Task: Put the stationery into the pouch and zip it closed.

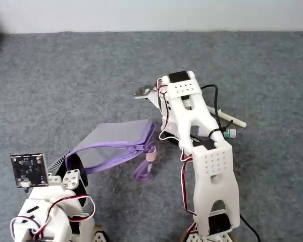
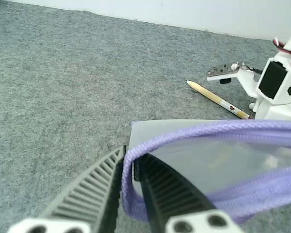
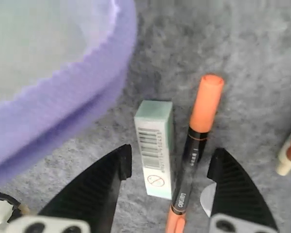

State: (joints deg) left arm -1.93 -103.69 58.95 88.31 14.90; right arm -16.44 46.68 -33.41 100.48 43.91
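Note:
A clear pouch (image 1: 116,138) with a purple zip lies mid-table, and my left gripper (image 2: 130,158) is shut on its zip edge (image 2: 208,128), holding that end up. The two zip bands stand apart in the left wrist view. My right gripper (image 3: 170,153) hangs open just beside the pouch's other end (image 3: 48,58). Between its fingers, flat on the mat, lie a pale green eraser (image 3: 155,145) and an orange pen (image 3: 196,131). In the high view the right arm (image 1: 192,116) covers both. A cream pencil (image 2: 218,99) lies beyond the pouch.
The zip pull and its purple loop (image 1: 144,169) hang at the pouch's near corner. A pencil (image 1: 232,120) and a green-capped pen (image 1: 227,133) lie right of the right arm. Grey carpet (image 1: 65,75) covers the table, and a white wall borders the far edge.

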